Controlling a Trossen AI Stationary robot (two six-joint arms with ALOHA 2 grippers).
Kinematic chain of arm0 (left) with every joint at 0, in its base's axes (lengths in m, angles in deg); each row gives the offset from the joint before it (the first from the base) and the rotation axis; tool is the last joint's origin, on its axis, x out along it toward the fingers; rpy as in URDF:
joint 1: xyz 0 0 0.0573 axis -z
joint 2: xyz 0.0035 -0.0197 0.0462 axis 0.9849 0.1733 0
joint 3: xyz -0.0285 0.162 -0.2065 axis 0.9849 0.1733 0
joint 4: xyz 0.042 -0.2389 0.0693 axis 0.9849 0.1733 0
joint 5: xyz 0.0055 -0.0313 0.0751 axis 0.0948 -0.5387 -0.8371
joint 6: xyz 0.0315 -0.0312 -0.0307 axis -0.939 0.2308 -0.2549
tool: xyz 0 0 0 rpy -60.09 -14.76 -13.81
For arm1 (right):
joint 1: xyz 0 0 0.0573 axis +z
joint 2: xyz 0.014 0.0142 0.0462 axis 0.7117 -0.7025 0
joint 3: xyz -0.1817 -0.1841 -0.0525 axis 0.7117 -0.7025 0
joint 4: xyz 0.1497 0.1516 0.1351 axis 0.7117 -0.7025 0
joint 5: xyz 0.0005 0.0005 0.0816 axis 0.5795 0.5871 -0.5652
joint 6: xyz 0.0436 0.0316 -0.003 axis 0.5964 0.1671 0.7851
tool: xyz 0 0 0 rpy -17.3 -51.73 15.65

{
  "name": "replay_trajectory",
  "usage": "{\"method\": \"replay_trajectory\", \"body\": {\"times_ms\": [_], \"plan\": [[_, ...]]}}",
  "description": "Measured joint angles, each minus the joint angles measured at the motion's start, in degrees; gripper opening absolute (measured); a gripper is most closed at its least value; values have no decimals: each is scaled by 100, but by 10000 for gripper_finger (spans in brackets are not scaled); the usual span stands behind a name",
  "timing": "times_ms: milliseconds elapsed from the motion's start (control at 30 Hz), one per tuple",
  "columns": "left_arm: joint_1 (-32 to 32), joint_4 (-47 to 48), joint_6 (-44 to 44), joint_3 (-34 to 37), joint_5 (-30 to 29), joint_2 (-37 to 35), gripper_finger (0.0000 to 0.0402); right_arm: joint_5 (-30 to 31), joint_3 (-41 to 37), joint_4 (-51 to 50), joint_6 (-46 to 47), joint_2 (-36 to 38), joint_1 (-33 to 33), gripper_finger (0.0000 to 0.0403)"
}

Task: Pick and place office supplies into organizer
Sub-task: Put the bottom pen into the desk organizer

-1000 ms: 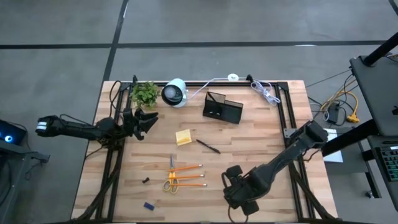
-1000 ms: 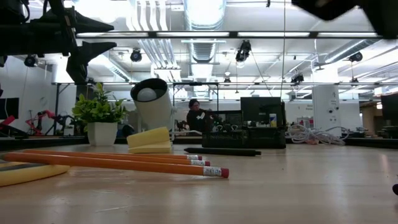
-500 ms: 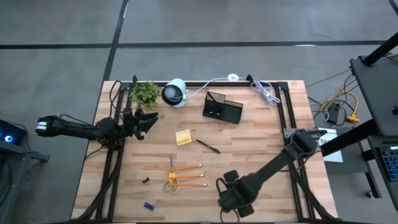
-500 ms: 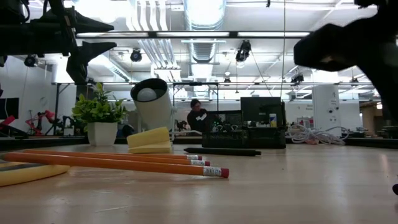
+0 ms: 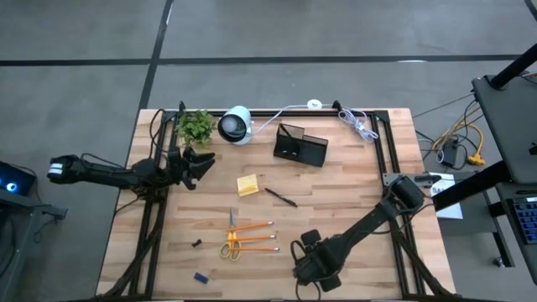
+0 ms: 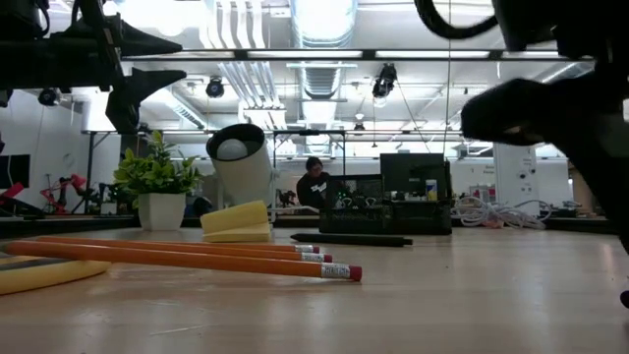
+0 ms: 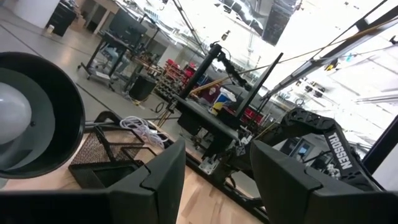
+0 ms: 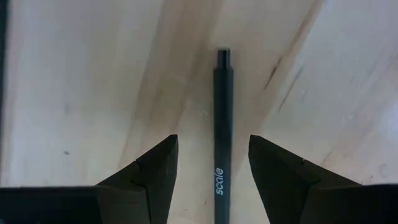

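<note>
Right gripper (image 5: 312, 270) low over the table's near edge, right of centre. Fingers spread apart, nothing held; in the right wrist view a black pen (image 8: 222, 137) marked "scale" lies on the wood in line with the gap between the 2 fingertips (image 8: 155, 168), apparently not touched.

Near-left area: small blue piece (image 5: 201, 277) at the near edge, tiny dark clip (image 5: 196, 243) beyond it. Yellow-handled scissors (image 5: 231, 243) lie with 3 orange pencils (image 5: 252, 237), touching or overlapping; contact not clear from above.

Mid-table: yellow sticky-note pad (image 5: 247, 185), a second black pen (image 5: 281, 197) just right of it.

Left gripper (image 5: 200, 163) hovers over the left side, fingers apart, empty.

Far side: organizer (image 5: 299, 146) stands near the back edge, centre. White lamp (image 5: 236, 124) and green plant (image 5: 195, 126) to its left.
</note>
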State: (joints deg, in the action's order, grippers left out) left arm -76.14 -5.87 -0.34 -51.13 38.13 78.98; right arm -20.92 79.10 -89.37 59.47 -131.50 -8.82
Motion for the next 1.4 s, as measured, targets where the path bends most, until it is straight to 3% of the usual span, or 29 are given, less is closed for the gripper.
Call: {"method": "replay_trajectory", "body": {"times_ms": [500,1067,1400], "plan": [[0,-7,7,0,0,32,167,-177,-313,70,-202,17,-96,175],[0,-5,17,0,2,32,167,-169,-317,96,-236,13,-118,22],[1,-7,153,0,2,32,167,-277,-322,59,-281,39,-139,16]]}}
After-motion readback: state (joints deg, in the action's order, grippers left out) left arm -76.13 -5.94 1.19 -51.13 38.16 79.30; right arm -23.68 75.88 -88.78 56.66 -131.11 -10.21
